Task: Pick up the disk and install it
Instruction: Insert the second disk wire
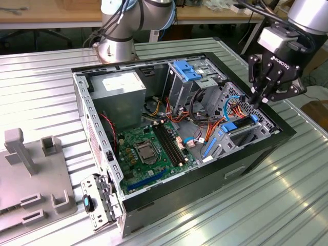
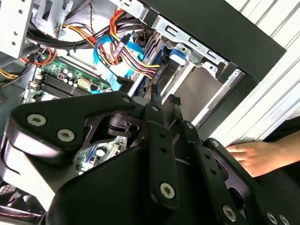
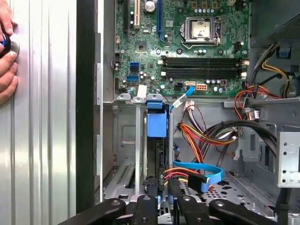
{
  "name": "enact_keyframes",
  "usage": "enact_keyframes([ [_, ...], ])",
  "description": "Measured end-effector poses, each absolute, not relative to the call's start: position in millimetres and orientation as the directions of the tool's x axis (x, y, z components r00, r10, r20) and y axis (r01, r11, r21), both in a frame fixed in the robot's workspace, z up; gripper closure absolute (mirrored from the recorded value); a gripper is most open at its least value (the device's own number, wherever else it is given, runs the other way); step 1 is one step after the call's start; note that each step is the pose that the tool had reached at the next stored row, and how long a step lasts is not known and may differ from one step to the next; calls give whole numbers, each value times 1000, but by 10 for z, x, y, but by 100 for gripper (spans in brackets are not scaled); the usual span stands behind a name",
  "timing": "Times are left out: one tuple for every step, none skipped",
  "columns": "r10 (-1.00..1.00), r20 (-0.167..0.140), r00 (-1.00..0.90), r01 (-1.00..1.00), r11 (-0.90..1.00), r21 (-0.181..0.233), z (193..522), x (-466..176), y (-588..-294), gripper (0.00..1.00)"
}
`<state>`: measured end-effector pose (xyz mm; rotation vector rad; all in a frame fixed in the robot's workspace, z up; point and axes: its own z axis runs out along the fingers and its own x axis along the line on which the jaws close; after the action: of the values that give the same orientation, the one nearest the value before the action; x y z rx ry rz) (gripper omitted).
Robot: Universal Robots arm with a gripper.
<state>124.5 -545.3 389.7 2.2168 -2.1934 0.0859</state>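
I have the gripper [image 1: 256, 99] hanging over the drive cage at the exterior view's right end of the open case [image 1: 256, 154], fingers [image 3: 151, 199] drawn close together with only a slim gap and nothing pinched between them. The disk [image 3: 156, 140] stands on edge in its cage slot, blue tab up, and in the first wrist view my fingertips sit right at its far end, above the orange and blue cables [image 3: 197, 173]; whether they touch it I cannot tell. I judge the disk stiff and fairly heavy for its size, with smooth plastic rails that may slip, and shock-sensitive, so I'd grip it across the blue carrier edges, not the tab. The first wrist view shows the disk's length in line with the motherboard [image 3: 197, 42] and a hand [image 3: 7, 56] resting on the table outside the case. The second wrist view shows the disk [image 2: 164, 70] from the cage side, half hidden by wiring. The exterior view adds the whole case and a grey fixture [image 1: 31, 174] well apart.
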Motion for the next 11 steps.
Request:
enact_keyframes([
  [-998,54,10,-1000,-11,-22,3918,1245,-5443,76],
  [-998,54,10,-1000,-11,-22,3931,1245,-5437,76],
  [-998,54,10,-1000,-11,-21,3938,1245,-5434,76],
  [-998,54,10,-1000,-11,-21,3951,1245,-5426,76],
  [-998,54,10,-1000,-11,-20,3962,1245,-5412,76],
  [-998,55,10,-1000,-11,-20,3967,1245,-5396,76],
  [-998,55,10,-1000,-11,-20,3970,1246,-5370,76],
  [-998,55,10,-1000,-11,-20,3972,1246,-5347,76],
  [-998,57,10,-1000,-11,-20,3975,1245,-5303,76],
  [-998,57,10,-1000,-11,-20,3976,1245,-5247,76],
  [-998,59,10,-1000,-11,-20,3978,1245,-5191,76],
])
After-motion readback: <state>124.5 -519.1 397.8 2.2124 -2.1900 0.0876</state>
